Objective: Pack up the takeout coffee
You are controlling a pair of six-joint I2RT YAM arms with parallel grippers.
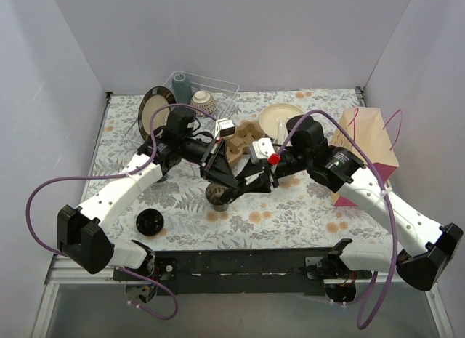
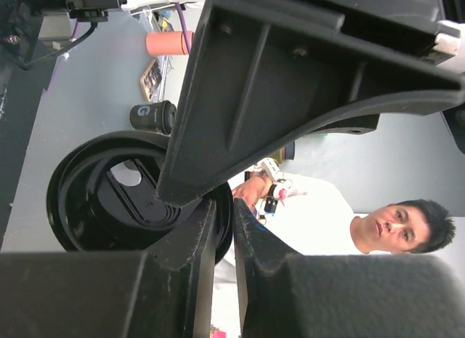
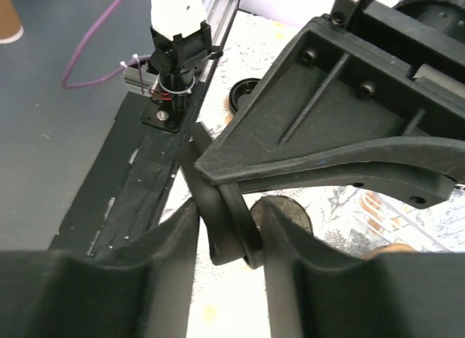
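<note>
Near the front edge of the bench [image 1: 290, 214] a loose black lid [image 1: 149, 222] lies by itself. Mid-bench, the coffee cup [image 1: 216, 198] stands right under both arms. The left pincer [image 2: 224, 232] is pinched narrow on a second black lid [image 2: 94, 192], gripping its rim. The right pincer [image 3: 229, 236] sits half-wide astride that same rim, not clearly gripping. Further back there's a cardboard cup carrier [image 1: 243, 133] and a paper bag [image 1: 370, 142].
</note>
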